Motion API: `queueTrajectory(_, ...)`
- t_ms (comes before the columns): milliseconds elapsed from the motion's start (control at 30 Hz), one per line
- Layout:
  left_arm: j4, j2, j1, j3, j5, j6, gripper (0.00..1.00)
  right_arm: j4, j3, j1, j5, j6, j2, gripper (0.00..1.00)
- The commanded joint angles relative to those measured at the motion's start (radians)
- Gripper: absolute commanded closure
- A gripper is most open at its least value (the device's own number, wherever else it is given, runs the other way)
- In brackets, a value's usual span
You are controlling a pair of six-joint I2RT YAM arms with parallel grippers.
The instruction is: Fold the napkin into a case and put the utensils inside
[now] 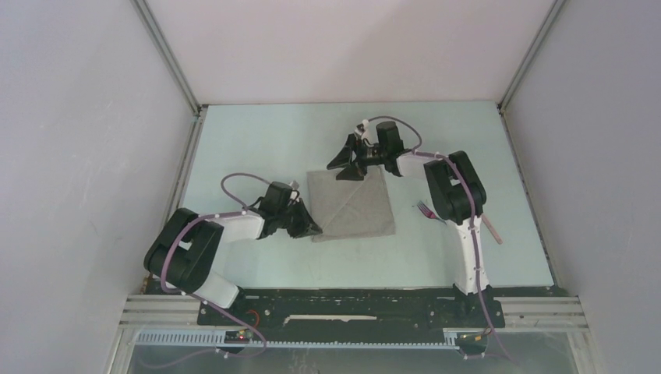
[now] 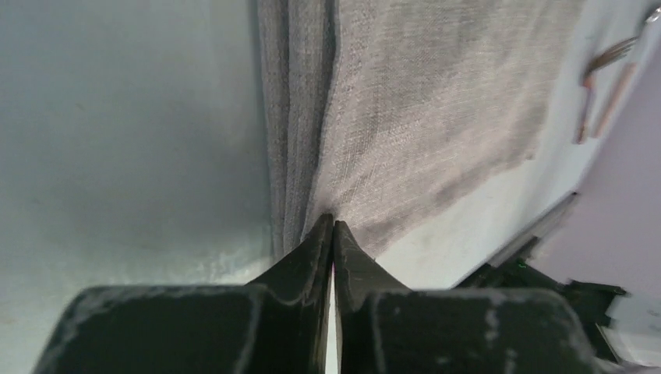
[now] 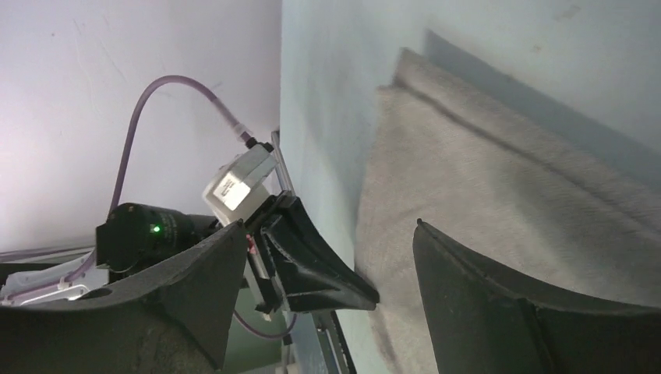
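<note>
The grey-beige napkin (image 1: pixel 352 204) lies folded on the table, with a diagonal crease. My left gripper (image 1: pixel 312 228) is shut on its near-left corner; in the left wrist view the closed tips (image 2: pixel 334 226) pinch the napkin's (image 2: pixel 436 101) layered edge. My right gripper (image 1: pixel 349 165) is open and empty above the napkin's far edge; its view shows the wide jaws (image 3: pixel 331 234) over the napkin (image 3: pixel 499 179). The fork (image 1: pixel 427 210) lies right of the napkin, partly hidden behind the right arm. Two pinkish utensil handles (image 2: pixel 600 101) show in the left wrist view. No case is in view.
The right arm's body (image 1: pixel 456 195) stands over the utensils. Light walls enclose the table on three sides. The left gripper's finger (image 3: pixel 319 269) shows in the right wrist view, beside the napkin's edge.
</note>
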Motion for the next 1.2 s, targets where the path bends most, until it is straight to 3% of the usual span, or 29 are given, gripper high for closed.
queueTrajectory(0, 0.082, 0.047, 0.005, -0.088, -0.042, 0.014, 0.92, 0.103, -0.008, -0.074, -0.022, 0.048, 0.093, 0.15)
queueTrajectory(200, 0.176, 0.056, 0.005, -0.187, -0.027, -0.038, 0.94, 0.015, 0.047, -0.169, -0.022, -0.026, 0.160, 0.15)
queueTrajectory(433, 0.069, -0.046, 0.005, -0.150, -0.024, 0.003, 0.91, -0.180, 0.201, -0.236, -0.024, -0.128, 0.136, 0.14)
queueTrajectory(567, 0.021, -0.123, 0.004, -0.082, 0.027, 0.014, 0.84, -0.308, 0.248, -0.240, -0.017, -0.188, 0.061, 0.14)
queueTrajectory(667, -0.036, -0.157, 0.007, -0.003, 0.034, 0.033, 0.73, -0.349, 0.186, -0.231, 0.005, -0.217, -0.020, 0.14)
queueTrajectory(800, -0.077, -0.106, 0.015, 0.124, 0.033, 0.041, 0.64, -0.257, 0.015, -0.190, 0.009, -0.173, -0.126, 0.14)
queueTrajectory(933, -0.094, 0.044, 0.030, 0.277, 0.024, 0.049, 0.69, -0.092, -0.128, -0.127, -0.008, -0.086, -0.167, 0.14)
queueTrajectory(1167, -0.119, 0.299, 0.056, 0.490, -0.083, 0.105, 0.75, 0.016, -0.153, -0.067, -0.036, -0.029, -0.092, 0.14)
